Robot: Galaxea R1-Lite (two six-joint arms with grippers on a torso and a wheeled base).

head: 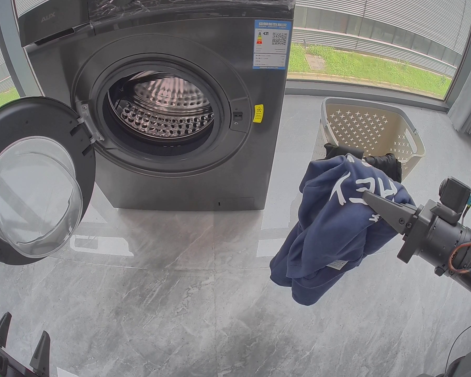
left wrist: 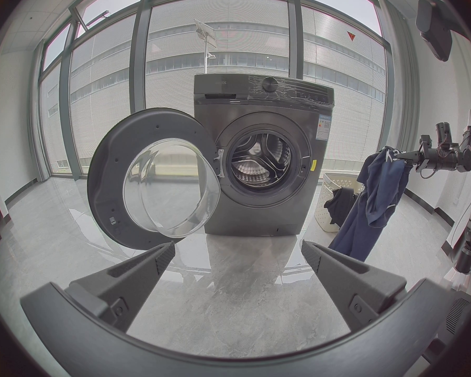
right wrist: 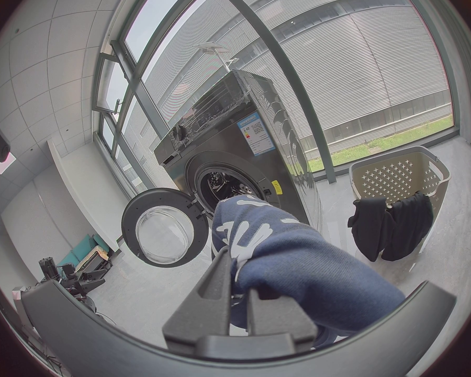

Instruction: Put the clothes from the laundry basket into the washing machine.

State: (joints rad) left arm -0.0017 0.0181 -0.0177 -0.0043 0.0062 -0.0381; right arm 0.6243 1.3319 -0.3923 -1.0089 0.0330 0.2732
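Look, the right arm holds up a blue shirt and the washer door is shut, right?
Not quite. The door is open, swung wide off the washer, as the head view shows. The rest is right: the right end effector holds up the blue shirt.

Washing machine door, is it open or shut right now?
Open. The door is swung fully aside on its hinge, and the steel drum shows through the round opening.
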